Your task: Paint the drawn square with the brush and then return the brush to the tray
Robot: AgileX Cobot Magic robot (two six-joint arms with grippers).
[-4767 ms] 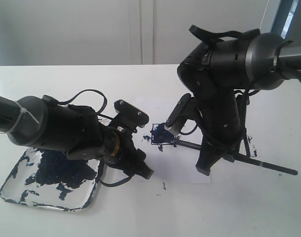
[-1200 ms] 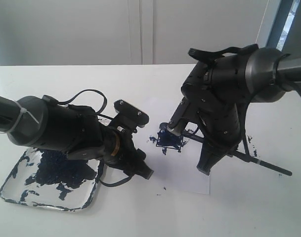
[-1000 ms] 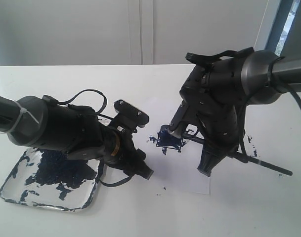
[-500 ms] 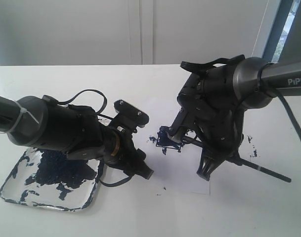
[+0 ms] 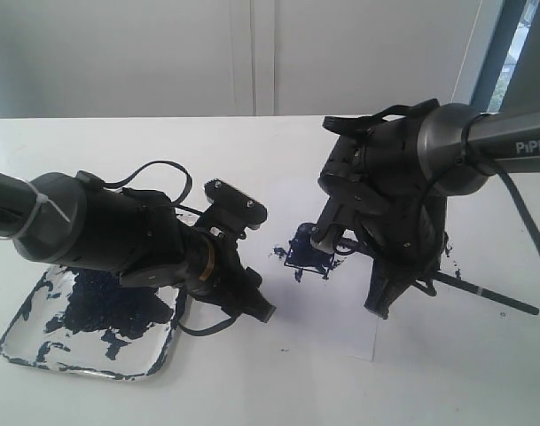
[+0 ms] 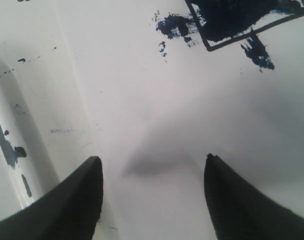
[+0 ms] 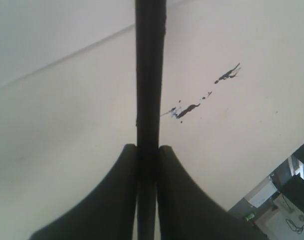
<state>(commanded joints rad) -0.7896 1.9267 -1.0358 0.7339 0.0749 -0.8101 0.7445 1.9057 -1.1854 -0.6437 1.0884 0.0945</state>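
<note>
The drawn square (image 5: 309, 256) on the white paper (image 5: 340, 311) is daubed dark blue; in the left wrist view the drawn square (image 6: 241, 20) shows one outlined corner filled with paint. My right gripper (image 5: 382, 297) is shut on the brush (image 5: 482, 295), whose black handle sticks out to the right. Its tip end is hidden behind the arm beside the square. In the right wrist view the brush (image 7: 150, 75) runs straight between the right gripper (image 7: 148, 147). My left gripper (image 5: 256, 306) stays open and empty over the paper, between the tray (image 5: 21, 342) and the square.
Blue smears lie on the paper just outside the square (image 6: 174, 25). Paint specks (image 5: 449, 253) dot the white table to the right of the right arm. The tray's rim (image 6: 7, 130) lies close beside the open left gripper (image 6: 152, 165).
The right arm has shifted slightly to the right with the brush, its handle end swinging rightward. The square holds more paint than at first. The left arm has not moved.
</note>
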